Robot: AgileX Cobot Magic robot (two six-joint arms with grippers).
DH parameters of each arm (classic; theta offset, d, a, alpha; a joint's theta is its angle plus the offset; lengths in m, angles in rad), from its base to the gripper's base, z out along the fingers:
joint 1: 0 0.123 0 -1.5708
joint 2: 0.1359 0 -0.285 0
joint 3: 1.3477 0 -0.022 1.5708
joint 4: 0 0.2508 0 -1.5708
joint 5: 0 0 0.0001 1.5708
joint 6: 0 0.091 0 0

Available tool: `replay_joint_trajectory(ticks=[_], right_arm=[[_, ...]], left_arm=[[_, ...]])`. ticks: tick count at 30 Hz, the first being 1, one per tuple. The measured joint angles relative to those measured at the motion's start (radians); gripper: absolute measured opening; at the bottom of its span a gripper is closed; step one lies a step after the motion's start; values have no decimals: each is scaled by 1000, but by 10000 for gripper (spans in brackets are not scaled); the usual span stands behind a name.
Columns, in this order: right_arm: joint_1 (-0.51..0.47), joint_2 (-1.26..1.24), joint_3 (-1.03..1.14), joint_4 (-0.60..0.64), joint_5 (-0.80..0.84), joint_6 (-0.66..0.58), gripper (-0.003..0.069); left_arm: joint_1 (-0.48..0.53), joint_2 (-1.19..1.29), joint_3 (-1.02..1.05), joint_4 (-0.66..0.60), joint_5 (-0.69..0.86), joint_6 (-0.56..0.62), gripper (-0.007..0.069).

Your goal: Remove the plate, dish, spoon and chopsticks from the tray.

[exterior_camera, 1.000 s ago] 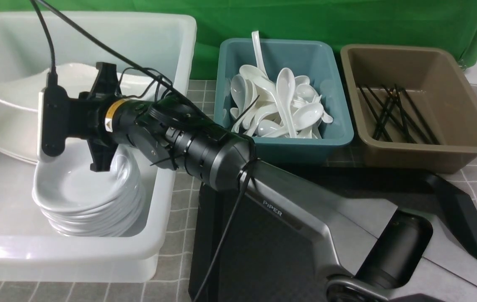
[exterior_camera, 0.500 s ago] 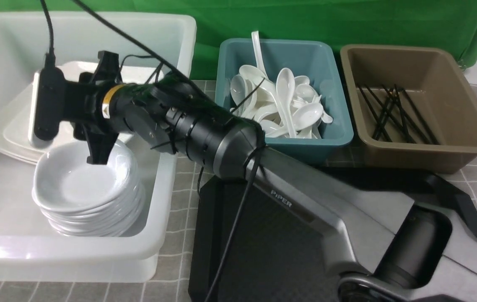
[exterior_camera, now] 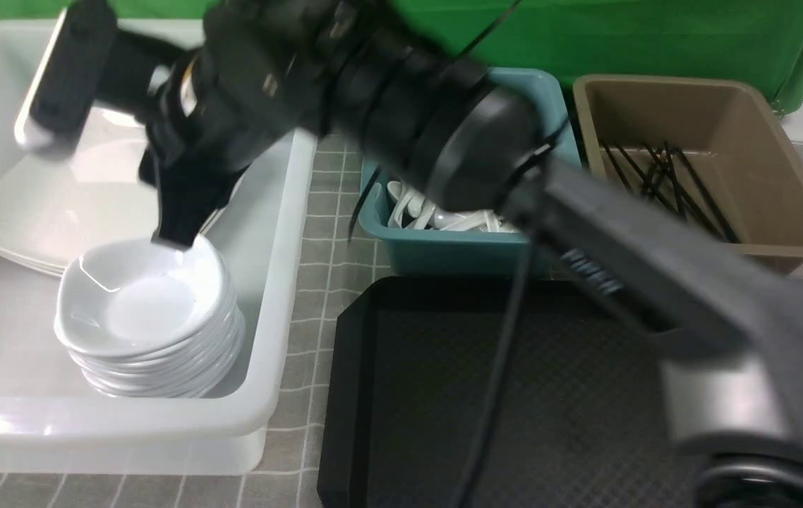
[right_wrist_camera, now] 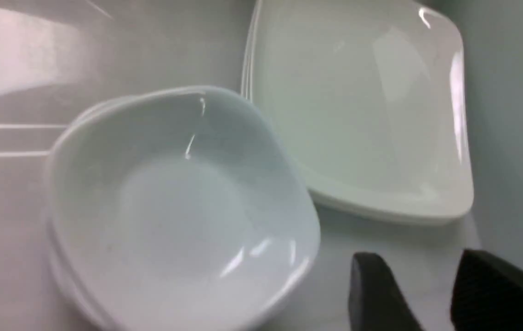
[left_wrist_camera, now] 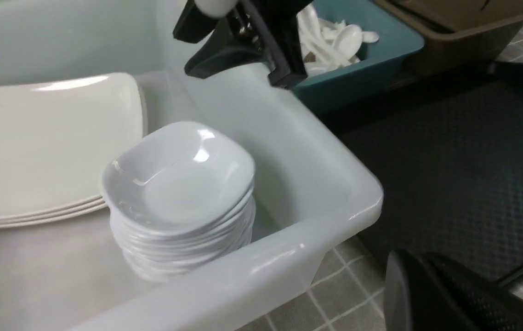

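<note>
Green cloth hangs behind the tubs. Above the white tub (exterior_camera: 281, 233), the right gripper (right_wrist_camera: 431, 294) is empty, fingers apart; retreat upward, clearing the rim.

Tray (exterior_camera: 444, 395): matt black plastic, diamond-textured surface. Plates (right_wrist_camera: 358, 115) and small dishes (exterior_camera: 151, 310): glossy white, smooth, ceramic-looking, sharp highlights. White tub (exterior_camera: 274, 296): translucent smooth plastic, semi-gloss. Blue tub (exterior_camera: 472, 250) and brown tub (exterior_camera: 782, 233): smooth plastic, dull sheen. Spoons (left_wrist_camera: 335, 41): glossy white. Backdrop (exterior_camera: 655, 35): green cloth. Table cover (exterior_camera: 310, 339): grey checked, looks like cloth.
</note>
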Motion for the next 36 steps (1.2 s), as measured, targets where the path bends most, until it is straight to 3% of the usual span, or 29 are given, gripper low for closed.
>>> replay_joint_trajectory(ticks=[5, 10, 13, 19, 25, 29, 36], right_arm=[[0, -139, 0, -2, 188, 187, 106], [-2, -239, 9, -3, 188, 307, 65], [-4, -376, 93, -3, 188, 405, 48], [13, -743, 474, -4, 188, 529, 42], [14, -1043, 910, -7, 150, 603, 41], [14, -1188, 1122, -7, 116, 612, 48], [14, -1340, 1274, -9, 104, 617, 66]], left_arm=[[0, 0, 0, -45, -128, 54, 9], [0, 10, 0, -95, -256, 113, 9], [0, 13, 0, -213, -315, 233, 9], [0, -16, 40, -429, -388, 381, 9], [0, 13, 192, -637, -652, 537, 9], [0, 25, 255, -618, -729, 572, 9], [0, 26, 325, -411, -731, 576, 9]])
